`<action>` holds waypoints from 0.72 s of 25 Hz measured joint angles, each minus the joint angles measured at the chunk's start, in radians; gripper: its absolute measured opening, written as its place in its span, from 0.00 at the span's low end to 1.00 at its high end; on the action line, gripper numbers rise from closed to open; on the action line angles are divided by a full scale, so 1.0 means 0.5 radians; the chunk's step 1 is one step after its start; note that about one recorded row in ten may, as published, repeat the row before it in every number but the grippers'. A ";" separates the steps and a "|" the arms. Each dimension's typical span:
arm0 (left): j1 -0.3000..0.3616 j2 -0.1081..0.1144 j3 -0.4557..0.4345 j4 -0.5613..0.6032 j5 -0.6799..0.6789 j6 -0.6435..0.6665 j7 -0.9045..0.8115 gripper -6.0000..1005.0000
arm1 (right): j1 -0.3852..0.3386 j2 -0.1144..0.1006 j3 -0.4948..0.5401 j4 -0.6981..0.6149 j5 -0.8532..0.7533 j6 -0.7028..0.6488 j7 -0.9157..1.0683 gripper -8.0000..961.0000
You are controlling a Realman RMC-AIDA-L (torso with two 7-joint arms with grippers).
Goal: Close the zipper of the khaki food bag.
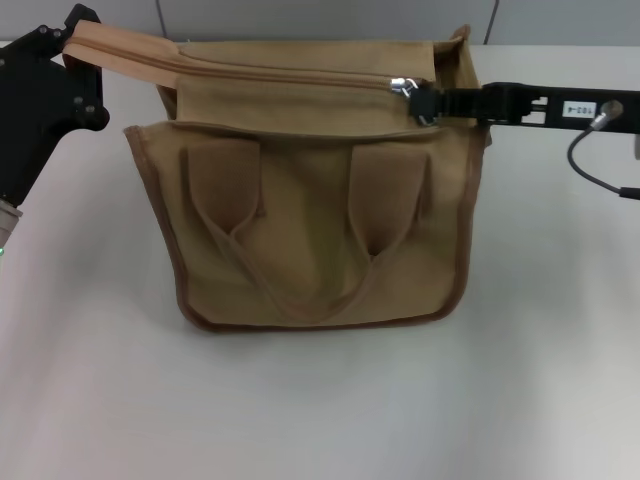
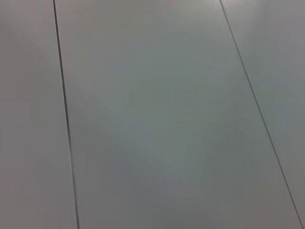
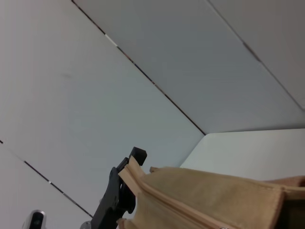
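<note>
The right gripper [image 1: 428, 100] is reaching in from the right along the bag's top, its black fingertips closing narrow around the silver pull tab [image 1: 404, 86] of the zipper [image 1: 285, 72]. The tab is sitting near the right end of the top panel, just left of the fingertips and touching them. The right arm's long black body is stretching away to the right edge, with a grey cable looping beneath it.

Over on the left, the left gripper [image 1: 82, 32] is clamping the loose tan end of the zipper tape where it is sticking out past the bag's far-left corner, pulling it up and out to the left. The right wrist view is catching that same grip from the other end: the tan strip is running away to the black left gripper [image 3: 125, 179], which is pinching it.

The zipper line is running straight between the two grippers along the far top of the khaki food bag [image 1: 310, 230]. The bag is standing upright in the middle of the white counter [image 1: 320, 410], its front face toward us, brown trim around the edges, one looped handle [image 1: 300, 230] hanging flat against the front. Grey wall panels are filling the left wrist view.
</note>
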 joint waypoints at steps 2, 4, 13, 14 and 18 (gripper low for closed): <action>-0.002 0.000 0.000 0.001 0.000 -0.002 0.000 0.06 | -0.015 -0.003 0.019 0.000 0.003 -0.007 -0.014 0.02; -0.003 0.000 0.000 0.002 0.000 -0.003 0.000 0.06 | -0.034 -0.004 0.066 0.000 -0.001 -0.016 -0.032 0.02; -0.003 0.000 0.000 0.004 0.000 -0.002 0.000 0.06 | -0.043 -0.010 0.101 0.018 -0.003 -0.032 -0.071 0.03; -0.003 0.000 0.000 0.004 0.000 0.000 0.000 0.06 | -0.037 -0.011 0.096 0.021 -0.004 -0.035 -0.081 0.03; -0.003 0.000 0.000 0.004 0.000 0.002 0.000 0.06 | -0.035 -0.015 0.100 0.028 -0.004 -0.053 -0.115 0.03</action>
